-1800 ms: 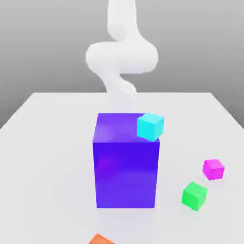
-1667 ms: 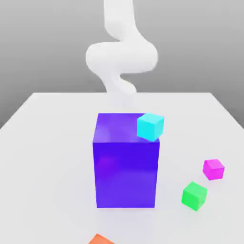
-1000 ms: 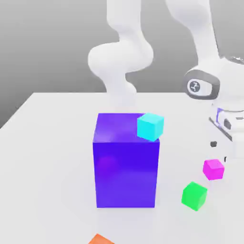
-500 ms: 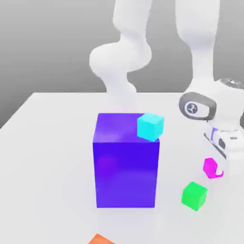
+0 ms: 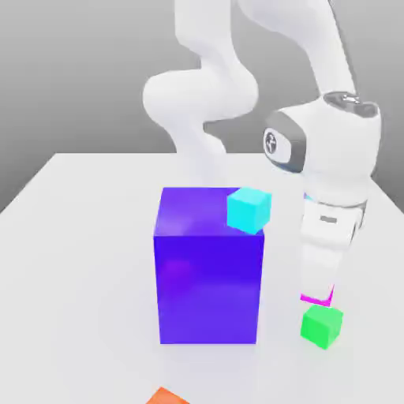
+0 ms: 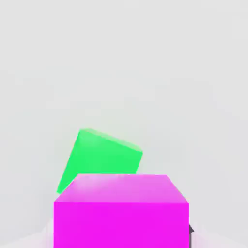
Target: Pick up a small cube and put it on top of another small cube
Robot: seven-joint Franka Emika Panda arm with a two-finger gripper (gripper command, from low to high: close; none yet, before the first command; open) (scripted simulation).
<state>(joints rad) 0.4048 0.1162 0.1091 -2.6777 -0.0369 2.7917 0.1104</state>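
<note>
At the bottom edge of the exterior view, left of centre, lies a plain orange block (image 5: 166, 397), cut off by the frame. Farther back, in the lower right, a small bright green cube (image 5: 321, 326) sits on the smooth white tabletop (image 5: 79, 316). Just above it in the frame, the white two-finger gripper (image 5: 318, 295) is closed on a small magenta-pink cube (image 5: 316, 300), whose lower edge peeks out beneath the fingers. In the hand view the magenta-pink cube partly covers the green one, which is turned at an angle to it; I cannot tell whether the two touch. Near the centre stands a tall, glossy blue-purple block (image 5: 209, 288), a small cyan cube (image 5: 248, 210) overlapping its upper right corner. Behind, the white jointed arm (image 5: 201, 95) rises through the top of the frame.
</note>
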